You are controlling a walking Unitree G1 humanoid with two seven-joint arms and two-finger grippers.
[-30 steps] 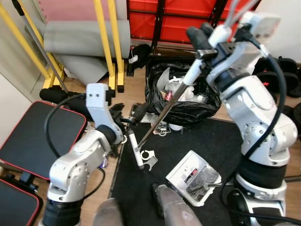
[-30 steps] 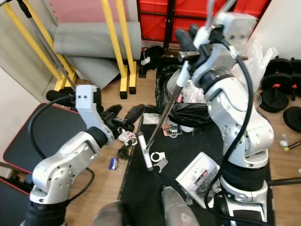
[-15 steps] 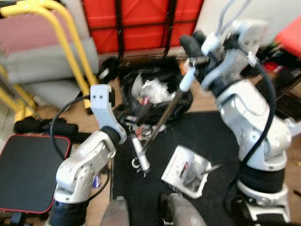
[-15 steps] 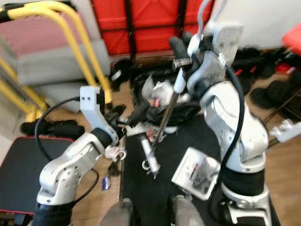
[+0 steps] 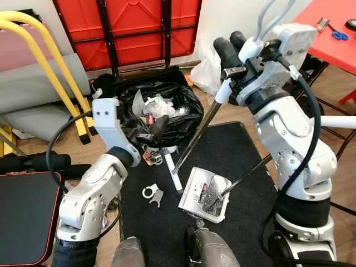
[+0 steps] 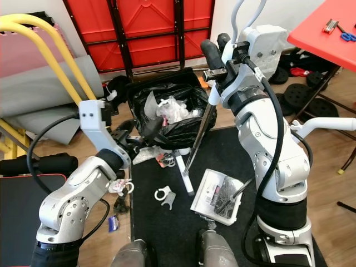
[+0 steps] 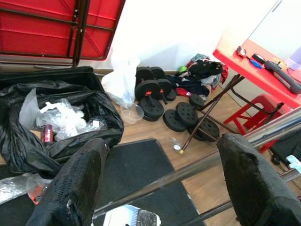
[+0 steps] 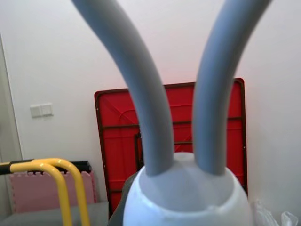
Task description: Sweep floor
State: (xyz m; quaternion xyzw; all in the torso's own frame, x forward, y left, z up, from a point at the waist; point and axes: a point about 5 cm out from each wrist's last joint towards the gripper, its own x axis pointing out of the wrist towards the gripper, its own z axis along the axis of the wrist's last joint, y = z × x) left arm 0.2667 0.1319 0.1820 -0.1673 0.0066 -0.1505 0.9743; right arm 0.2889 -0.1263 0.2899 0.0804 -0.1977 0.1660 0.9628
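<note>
Right gripper clamps the silver metal broom handle high up; its white head rests below on the black mat, left gripper spread nearby; short, low strokes should steer debris toward the white dustpan.

You are looking along the left gripper, its two black fingers spread apart with a metal pole running across between them, touching neither. Past them a black rubbish bag lies open with crumpled white plastic inside, at the edge of a black mat. Farther off, black weight plates sit on the wood floor near a red table.
</note>
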